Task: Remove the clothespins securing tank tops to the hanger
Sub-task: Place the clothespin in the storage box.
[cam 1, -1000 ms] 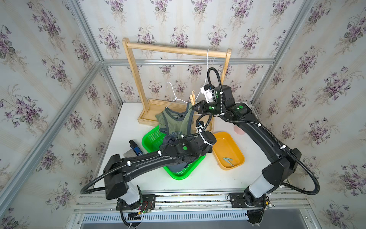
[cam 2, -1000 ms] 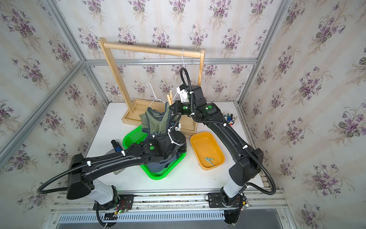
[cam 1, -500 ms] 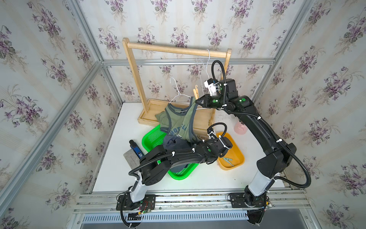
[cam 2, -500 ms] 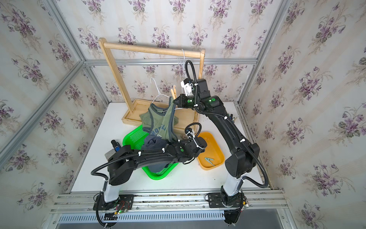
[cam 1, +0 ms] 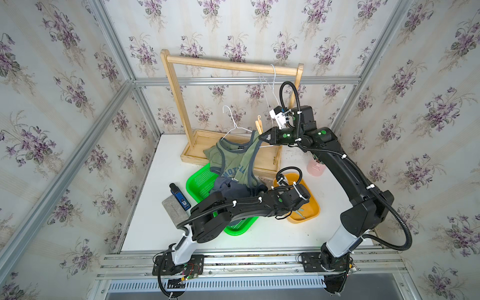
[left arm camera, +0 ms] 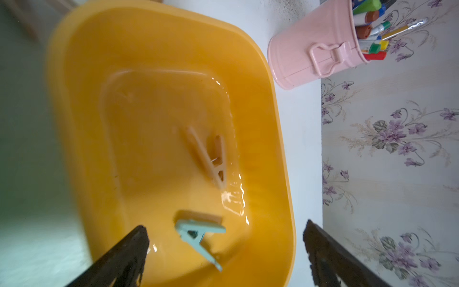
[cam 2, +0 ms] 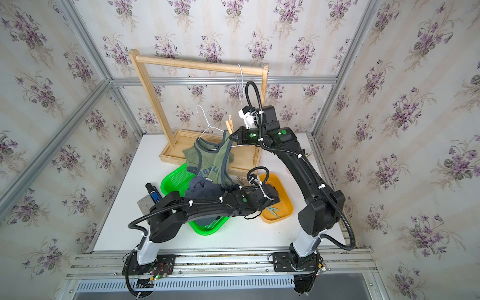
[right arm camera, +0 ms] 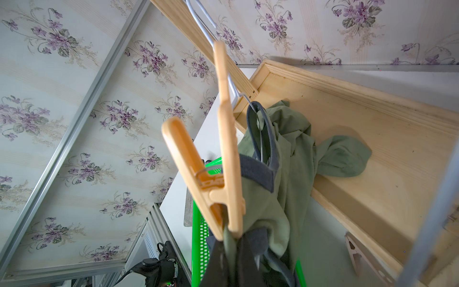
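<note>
The olive tank top [cam 1: 233, 161] hangs from a white wire hanger [cam 1: 235, 124]. A tan clothespin [right arm camera: 218, 161] pins its strap there. My right gripper [right arm camera: 236, 261] is shut on that strap just under the pin, as a top view also shows for the right gripper [cam 1: 261, 137]. The navy tank top [cam 1: 231, 188] lies crumpled in the green basket. My left gripper [left arm camera: 225, 225] stands open over the orange tray [left arm camera: 74, 124]. In the tray lie a tan clothespin [left arm camera: 208, 156] and a grey-green clothespin [left arm camera: 198, 236]. Another pale clothespin [cam 1: 263, 179] lies on the table.
The wooden rack [cam 1: 228, 65] stands at the back with a second wire hanger [cam 1: 272, 78] on its rail. The green basket [cam 1: 200, 179] sits left of the tray. A pink bucket of pens [left arm camera: 310, 54] is beside the tray. A blue device [cam 1: 179, 197] and grey block [cam 1: 174, 210] lie left.
My left arm swung right from the basket to over the orange tray and its jaws opened, leaving the tan clothespin in the tray. My right gripper moved the hanger slightly to the right.
</note>
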Action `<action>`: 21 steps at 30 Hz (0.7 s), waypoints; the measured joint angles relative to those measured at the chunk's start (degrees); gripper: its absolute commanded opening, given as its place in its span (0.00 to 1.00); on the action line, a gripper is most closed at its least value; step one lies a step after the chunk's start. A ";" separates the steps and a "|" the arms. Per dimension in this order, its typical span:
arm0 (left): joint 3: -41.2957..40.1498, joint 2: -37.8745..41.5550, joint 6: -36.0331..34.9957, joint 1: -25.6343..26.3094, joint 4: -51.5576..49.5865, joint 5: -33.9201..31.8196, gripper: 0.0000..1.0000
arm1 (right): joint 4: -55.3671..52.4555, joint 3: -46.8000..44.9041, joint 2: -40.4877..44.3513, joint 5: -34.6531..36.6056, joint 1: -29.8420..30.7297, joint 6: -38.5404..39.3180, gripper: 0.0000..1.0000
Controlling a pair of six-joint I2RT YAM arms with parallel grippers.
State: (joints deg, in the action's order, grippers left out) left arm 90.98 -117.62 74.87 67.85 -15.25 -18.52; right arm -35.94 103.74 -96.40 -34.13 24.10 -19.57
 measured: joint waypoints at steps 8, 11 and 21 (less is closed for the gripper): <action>-1.14 19.54 -6.80 0.26 -13.03 8.17 0.91 | 2.60 -6.71 6.91 -0.07 1.18 -1.51 0.00; 1.84 26.91 -10.34 0.09 -19.98 8.13 0.87 | 2.82 -7.61 9.05 0.76 3.69 -1.73 0.00; 6.21 50.42 -14.84 -14.60 -45.90 1.53 0.85 | 4.52 -14.58 17.07 9.51 17.07 -5.01 0.00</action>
State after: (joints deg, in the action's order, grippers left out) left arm 97.19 -67.20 60.03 53.25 -61.14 -16.99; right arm -31.42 89.17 -79.33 -24.62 41.17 -24.58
